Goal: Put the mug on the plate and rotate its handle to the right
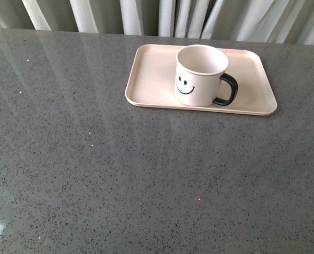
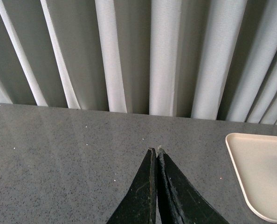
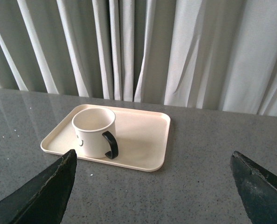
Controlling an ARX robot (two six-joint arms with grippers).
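Note:
The cream-white mug (image 1: 201,74) with a black smiley face stands upright on the pale pink plate (image 1: 156,63) at the far middle of the grey table. Its black handle (image 1: 227,90) points right. Neither gripper shows in the front view. In the right wrist view the mug (image 3: 93,132) sits on the plate (image 3: 143,135), handle (image 3: 111,144) towards the camera; my right gripper (image 3: 153,154) is open, empty and well back from the plate. In the left wrist view my left gripper (image 2: 155,150) is shut and empty over bare table, with a corner of the plate (image 2: 262,172) off to one side.
A grey speckled tabletop (image 1: 120,174) fills the front view. Pale pleated curtains (image 1: 162,16) hang behind its far edge. Nothing else stands on the table.

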